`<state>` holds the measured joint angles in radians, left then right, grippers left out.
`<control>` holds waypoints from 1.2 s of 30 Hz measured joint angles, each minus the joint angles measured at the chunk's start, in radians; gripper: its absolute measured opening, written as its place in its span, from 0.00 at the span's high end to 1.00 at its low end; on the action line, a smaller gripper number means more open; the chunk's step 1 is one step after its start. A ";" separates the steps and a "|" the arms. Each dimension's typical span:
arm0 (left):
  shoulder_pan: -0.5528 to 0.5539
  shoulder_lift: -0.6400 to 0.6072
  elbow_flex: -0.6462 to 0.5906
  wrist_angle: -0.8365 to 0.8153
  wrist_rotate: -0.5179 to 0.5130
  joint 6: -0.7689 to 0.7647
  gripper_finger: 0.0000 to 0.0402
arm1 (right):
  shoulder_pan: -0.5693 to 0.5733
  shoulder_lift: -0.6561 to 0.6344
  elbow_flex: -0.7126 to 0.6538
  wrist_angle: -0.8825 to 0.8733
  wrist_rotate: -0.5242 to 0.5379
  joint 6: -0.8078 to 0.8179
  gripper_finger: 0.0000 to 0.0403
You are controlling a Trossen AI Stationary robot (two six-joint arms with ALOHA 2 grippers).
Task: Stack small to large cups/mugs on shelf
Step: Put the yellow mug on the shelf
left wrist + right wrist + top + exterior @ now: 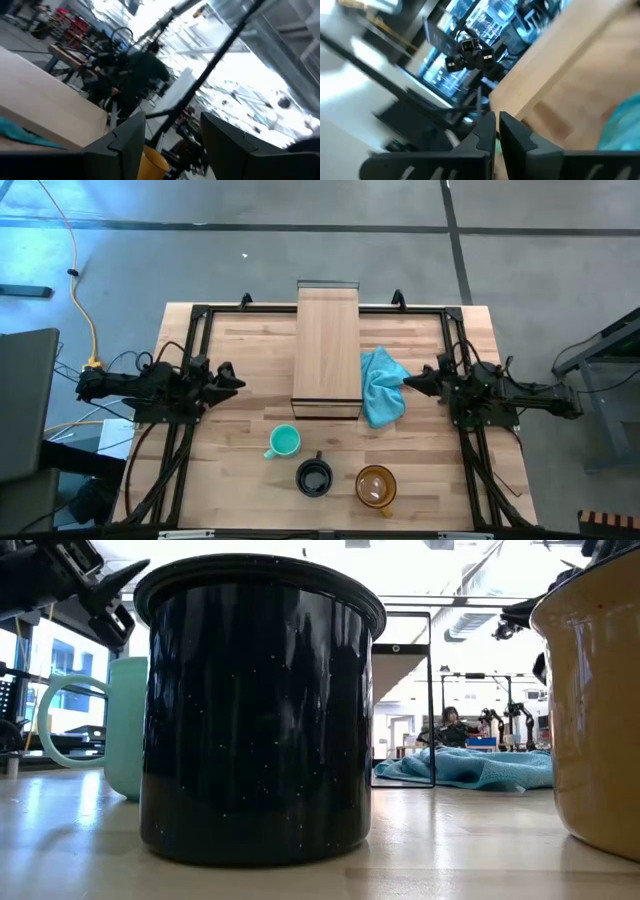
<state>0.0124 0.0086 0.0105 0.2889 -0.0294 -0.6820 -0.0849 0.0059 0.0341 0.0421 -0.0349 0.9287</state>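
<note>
Nearest the tabletop's (250, 355) front edge sit 3 mugs in a loose row: the amber glass mug (376, 487) toward the right, the black mug (314, 477) in the middle, the teal mug (284, 441) slightly farther back and left. None is nested yet. Beyond them the shelf (327, 345) runs from mid-tabletop to the back edge, with a blue cloth (382, 386) touching its right side. The left gripper (232, 380) waits near the left edge, its jaws apart. The right gripper (412, 381) hangs near the right edge just beside the cloth, jaws together and empty. Likely risks: the right arm snagging the cloth on its way in, or a handle catching on a rim while nesting.
</note>
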 joint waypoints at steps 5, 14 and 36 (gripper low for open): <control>0.000 0.000 0.000 -0.031 -0.091 0.043 0.55 | 0.000 0.000 0.000 -0.040 0.027 0.030 0.96; 0.000 0.002 0.000 -0.042 -0.056 -0.009 0.55 | 0.000 0.001 0.000 -0.092 0.027 -0.010 0.96; 0.000 0.009 0.000 -0.260 -0.067 -0.161 0.55 | 0.000 0.001 0.000 -0.094 0.027 0.032 0.96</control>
<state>0.0128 0.0177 0.0101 0.0288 -0.0960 -0.8425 -0.0845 0.0071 0.0341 -0.0521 -0.0074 0.9604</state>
